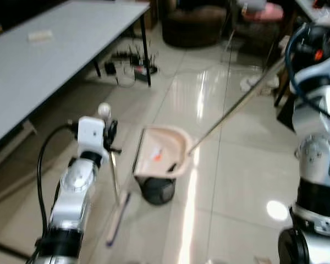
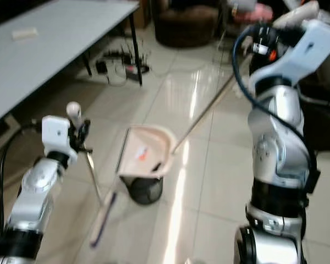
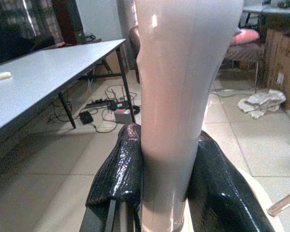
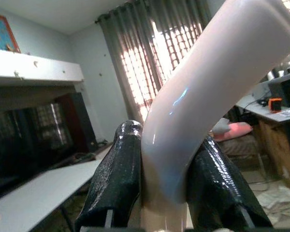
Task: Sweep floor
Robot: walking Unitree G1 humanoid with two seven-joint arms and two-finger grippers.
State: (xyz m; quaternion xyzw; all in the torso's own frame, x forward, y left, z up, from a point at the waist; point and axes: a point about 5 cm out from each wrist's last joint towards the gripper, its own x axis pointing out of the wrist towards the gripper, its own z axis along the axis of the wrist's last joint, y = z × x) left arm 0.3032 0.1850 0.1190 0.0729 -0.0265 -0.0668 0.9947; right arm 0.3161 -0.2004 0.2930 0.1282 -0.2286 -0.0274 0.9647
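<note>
The glossy tiled floor (image 1: 236, 181) is carrying a pink dustpan (image 1: 164, 152) at centre, tipped over a dark round thing (image 1: 157, 190), with the broom head (image 1: 116, 219) lying near left. Cables (image 1: 133, 61) are lying far left under the desk (image 1: 49, 49); white cloth (image 1: 258, 82) is lying far right.

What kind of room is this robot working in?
Probably a home living or work room: a long grey table, a dark armchair on the tiled floor, and curtained windows.
</note>
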